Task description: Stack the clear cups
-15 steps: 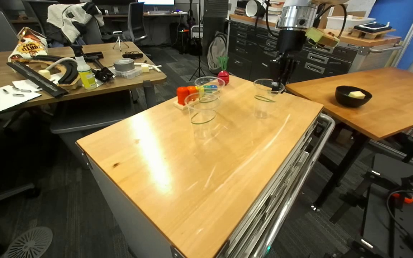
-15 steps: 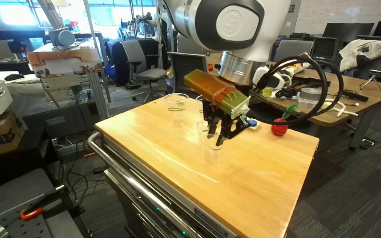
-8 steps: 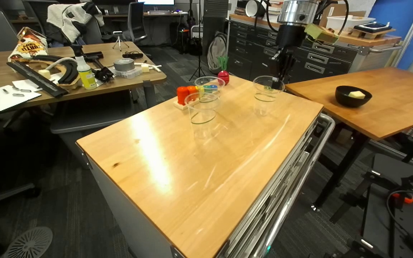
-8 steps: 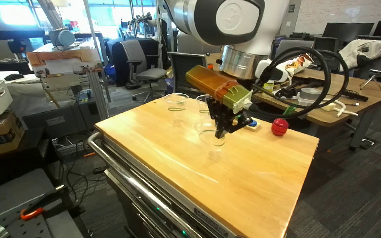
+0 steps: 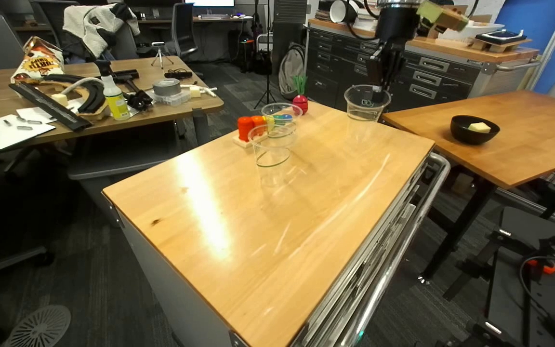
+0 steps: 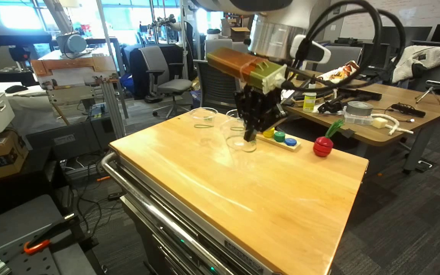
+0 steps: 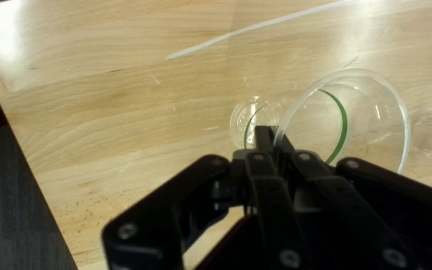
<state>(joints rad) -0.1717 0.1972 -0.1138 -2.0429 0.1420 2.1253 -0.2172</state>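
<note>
One claw (image 7: 275,139) tight on one clear cup (image 7: 344,120), two more clear cups (image 5: 272,161) (image 5: 293,124) upright on one worktop (image 5: 268,250)

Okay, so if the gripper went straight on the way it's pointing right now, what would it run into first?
The wooden tabletop, most likely: the gripper points down, shut on the rim of a clear cup, so the cup should touch down first. The gap beneath it is hard to judge.

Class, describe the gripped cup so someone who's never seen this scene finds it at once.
Start at the wooden cart top. Above it hangs a black gripper, pinching a clear cup by its wall. Only this one is gripped; the two other clear cups stand on the cart top.
</note>
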